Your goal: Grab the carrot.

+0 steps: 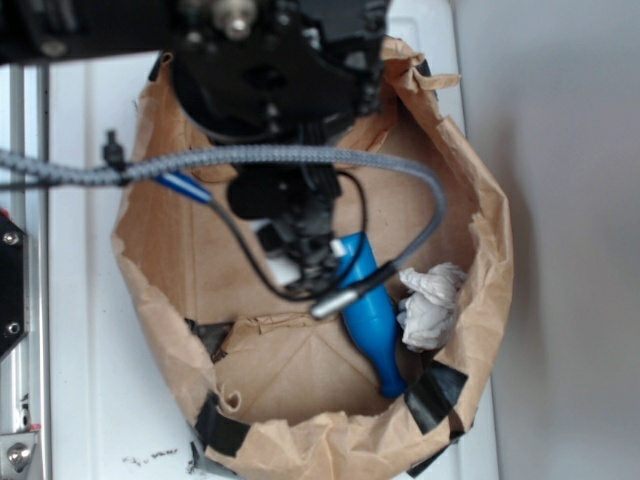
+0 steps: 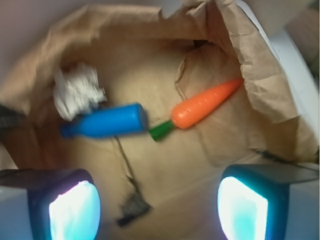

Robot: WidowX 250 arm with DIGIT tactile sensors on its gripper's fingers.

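Our end effector (image 2: pixel 157 207) hangs above the inside of a brown paper bag (image 2: pixel 260 75), its two pads (image 2: pixel 75 212) spread well apart with nothing between them. Ahead of it and a little toward the right pad, the carrot (image 2: pixel 202 106) lies flat on the bag floor, its green stem (image 2: pixel 161 131) pointing back toward us and its tapered tip running away to the right, close under a folded flap of the bag wall. Just left of the stem, almost touching it, lies a blue bottle (image 2: pixel 107 121), and beyond that, further left, a crumpled white paper (image 2: pixel 77 92). In the exterior view the arm covers the carrot, so only the wrist view shows it. We judge the carrot to be light, stiff and smooth, likely slippery under the pads, with a taper that could squirt it out of a pinch near the tip. The thick orange part just past the stem looks like the best place to take hold, with the pads closing across its width. The end effector would need to move forward and right, then down, keeping clear of the bottle and the paper flap.
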